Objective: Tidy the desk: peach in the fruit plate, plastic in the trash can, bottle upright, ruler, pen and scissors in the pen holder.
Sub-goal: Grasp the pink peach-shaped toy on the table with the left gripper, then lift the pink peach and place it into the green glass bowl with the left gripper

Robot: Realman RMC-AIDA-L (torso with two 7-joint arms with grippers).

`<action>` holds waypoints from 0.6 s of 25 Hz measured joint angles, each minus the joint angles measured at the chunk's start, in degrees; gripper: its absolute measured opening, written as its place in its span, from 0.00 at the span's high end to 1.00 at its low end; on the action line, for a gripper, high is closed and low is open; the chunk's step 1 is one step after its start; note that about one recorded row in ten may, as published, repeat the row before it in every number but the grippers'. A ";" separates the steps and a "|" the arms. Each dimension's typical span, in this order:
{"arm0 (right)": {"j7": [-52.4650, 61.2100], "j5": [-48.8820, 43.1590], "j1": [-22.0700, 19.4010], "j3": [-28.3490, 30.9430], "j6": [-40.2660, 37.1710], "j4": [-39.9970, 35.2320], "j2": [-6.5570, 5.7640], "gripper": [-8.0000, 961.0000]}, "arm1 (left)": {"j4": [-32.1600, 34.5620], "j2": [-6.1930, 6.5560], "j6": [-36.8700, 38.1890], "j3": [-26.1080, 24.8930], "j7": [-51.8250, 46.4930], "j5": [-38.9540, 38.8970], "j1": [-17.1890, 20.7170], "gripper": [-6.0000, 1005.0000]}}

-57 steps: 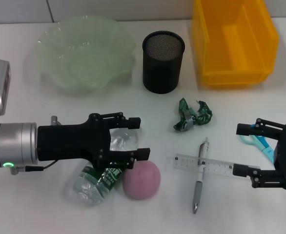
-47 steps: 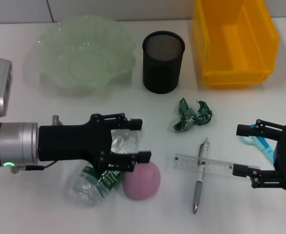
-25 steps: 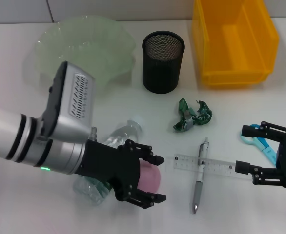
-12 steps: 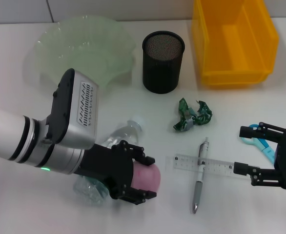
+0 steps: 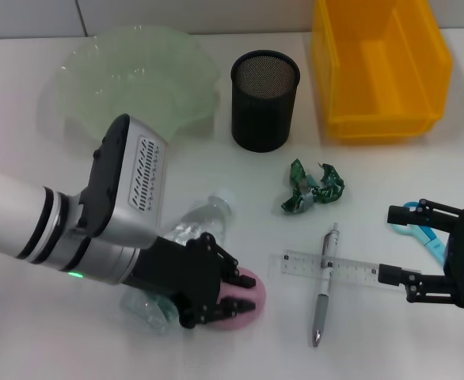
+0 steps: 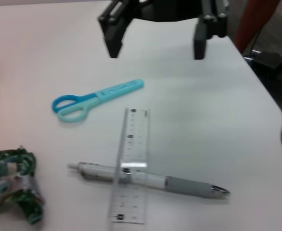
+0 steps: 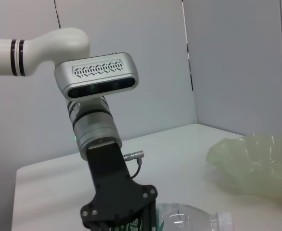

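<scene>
A white desk seen from above, described from the near edge outward. Nearest, on the left, the left gripper reaches down over the pink peach, its black fingers set close together over the top of the fruit — whether they press it yet I cannot tell. The peach touches a clear bottle lying on its side, cap pointing away. The peach looks round, smooth and probably soft, so a gentle hold across its widest middle seems best; a hard squeeze could bruise it or pop it loose. On the near right, the right gripper hovers with jaws wide apart, holding nothing. Between the two arms a pen lies crossed under a clear ruler; blue scissors lie partly beneath the right gripper. Farther out, a crumpled green wrapper — light, easy to pinch. Farthest away stand the pale green plate on the left, a black mesh holder in the middle, and a yellow bin on the right.
</scene>
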 joint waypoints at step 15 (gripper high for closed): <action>-0.05 0.08 -0.17 0.09 0.00 0.87 -0.05 0.13 | -0.06 0.12 5.47 -3.42 3.23 -5.15 -0.87 0.93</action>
